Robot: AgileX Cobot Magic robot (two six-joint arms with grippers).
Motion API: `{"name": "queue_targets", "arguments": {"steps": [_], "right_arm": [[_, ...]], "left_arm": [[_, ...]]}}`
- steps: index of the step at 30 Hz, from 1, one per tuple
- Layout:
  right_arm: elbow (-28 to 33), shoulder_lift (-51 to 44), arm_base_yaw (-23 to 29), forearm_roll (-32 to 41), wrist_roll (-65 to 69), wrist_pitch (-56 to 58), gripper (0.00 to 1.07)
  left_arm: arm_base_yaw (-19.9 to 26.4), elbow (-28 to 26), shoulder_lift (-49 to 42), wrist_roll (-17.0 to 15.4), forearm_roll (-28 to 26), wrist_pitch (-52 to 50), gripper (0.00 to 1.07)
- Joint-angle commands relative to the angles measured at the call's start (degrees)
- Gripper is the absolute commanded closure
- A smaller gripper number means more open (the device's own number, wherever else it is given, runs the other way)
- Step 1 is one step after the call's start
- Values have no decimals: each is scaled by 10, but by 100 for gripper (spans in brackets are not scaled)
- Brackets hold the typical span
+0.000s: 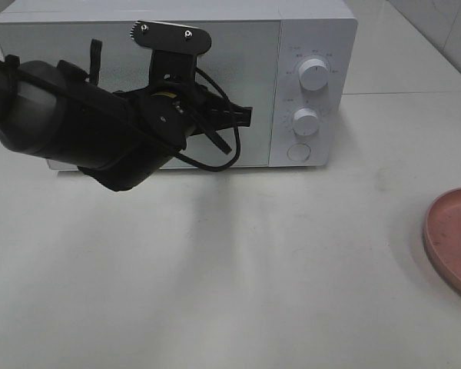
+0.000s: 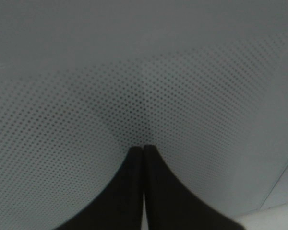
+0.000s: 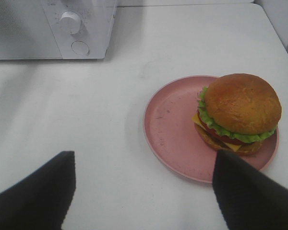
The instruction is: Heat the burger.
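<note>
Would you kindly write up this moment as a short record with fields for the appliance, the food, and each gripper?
appliance: white microwave, door closed, two knobs and a round button on its right panel
burger: on the pink plate, toward one side of it, outside the microwave
plate location: on the table, to the right of the microwave
left gripper: shut, empty, tips right at the dotted door
right gripper: open, empty, apart from the burger

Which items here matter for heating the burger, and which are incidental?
Belongs to the job:
- burger
- microwave, door closed
- left end effector, shut, at the door
- right end effector, open, holding nothing

Incidental:
- pink plate under the burger
- table
</note>
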Motion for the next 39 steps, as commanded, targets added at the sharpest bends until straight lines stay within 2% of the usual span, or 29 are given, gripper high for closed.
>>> {"name": "queue_targets", "arguments": {"steps": [1,3,6,13,14,16,17,19,20,21,23,24,26,27,29,30,31,32,33,34,35,36,37,38,39], "right_arm": [[2,-15,-3,1,-7,-2,32],[2,-15,-3,1,-7,-2,32],[2,-15,-3,1,-7,-2,32],[2,-15,-3,1,-7,-2,32],[2,-15,-3,1,-7,-2,32],[2,-15,-3,1,-7,-2,32],[2,-15,-3,1,-7,-2,32],[2,-15,-3,1,-7,-2,32],[2,-15,-3,1,-7,-2,32],[2,-15,-3,1,-7,-2,32],[2,-15,-3,1,-7,-2,32],[2,-15,-3,1,-7,-2,32],[2,-15,-3,1,-7,-2,32],[2,-15,-3,1,-7,-2,32],[2,-15,-3,1,-7,-2,32],[2,-15,-3,1,-7,-2,32],[2,-15,-3,1,-7,-2,32],[2,-15,-3,1,-7,-2,32],[2,-15,-3,1,-7,-2,32],[2,-15,-3,1,-7,-2,32],[2,-15,-3,1,-7,-2,32],[2,-15,-3,1,-7,-2,32],[2,-15,-3,1,-7,-2,32],[2,-15,-3,1,-7,-2,32],[2,-15,-3,1,-7,-2,32]], "left_arm": [[18,-14,-3,12,-10,-50,107],[-5,1,-22,19,-36,-50,107],[-32,28,-40,22,-38,-50,107],[-48,78,-85,23,-33,22,107],[-44,91,-100,28,-25,67,107],[-37,95,-109,33,-16,95,107],[-26,99,-123,40,-3,156,107],[-19,100,-130,44,1,186,107],[-4,100,-142,45,7,259,107],[-4,100,-142,45,7,259,107],[28,100,-158,46,22,380,107],[28,100,-158,46,22,380,107],[61,100,-170,43,54,499,106],[61,100,-170,43,54,499,106],[92,100,-178,2,112,611,105],[92,100,-178,2,112,611,105],[108,100,-183,-52,174,672,99],[108,100,-183,-52,174,672,99],[120,100,-191,-128,259,713,92],[127,100,-197,-178,303,734,87],[127,100,-197,-178,303,734,87],[140,100,-210,-274,380,775,74],[148,100,-218,-313,413,804,63],[148,100,-218,-313,413,804,63],[170,96,-225,-353,449,874,36]]}}
